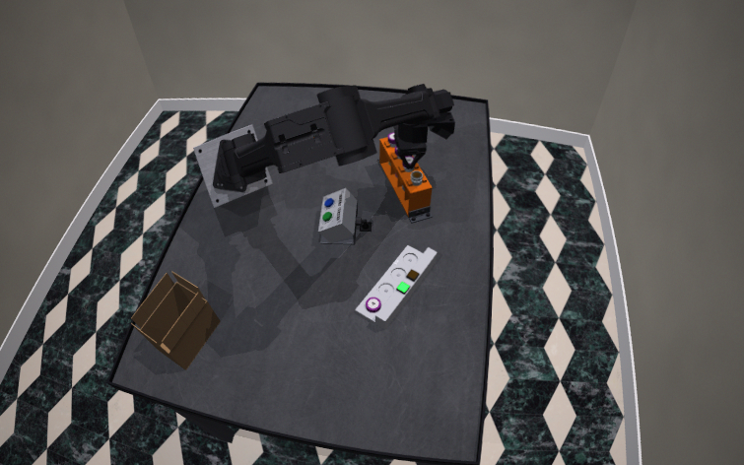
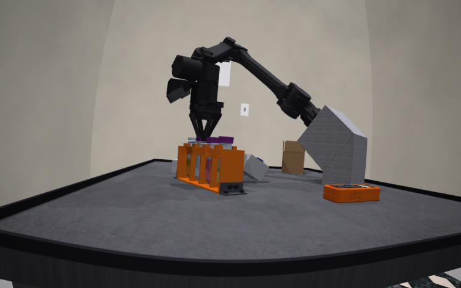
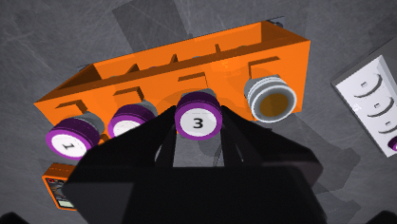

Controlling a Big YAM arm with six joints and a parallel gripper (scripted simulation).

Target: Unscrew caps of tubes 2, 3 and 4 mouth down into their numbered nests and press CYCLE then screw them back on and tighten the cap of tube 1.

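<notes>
My gripper (image 2: 203,138) (image 3: 198,112) is shut on cap 3 (image 3: 198,123) (image 1: 409,160), which sits at the top of tube 3 in the orange decapping station (image 1: 419,199) (image 2: 231,168) (image 3: 294,57). Purple cap 1 (image 3: 72,143) (image 1: 391,136) and cap 2 (image 3: 131,121) are on their tubes. Tube 4 (image 3: 272,104) (image 1: 417,176) is open. Cap 4 (image 1: 372,303) lies number up in the nest at the near end of the white cap tray (image 1: 428,256) (image 3: 349,93); the other nests are empty. The green lamp (image 1: 402,287) is lit, the amber lamp (image 1: 412,275) dark.
The key housing (image 1: 338,232) with the blue key (image 1: 328,202) and green key (image 1: 327,216) stands between the arm base and the tray. A cardboard box (image 1: 180,323) (image 2: 292,160) stands at the table's edge. An orange meter (image 2: 350,194) lies near the arm's base.
</notes>
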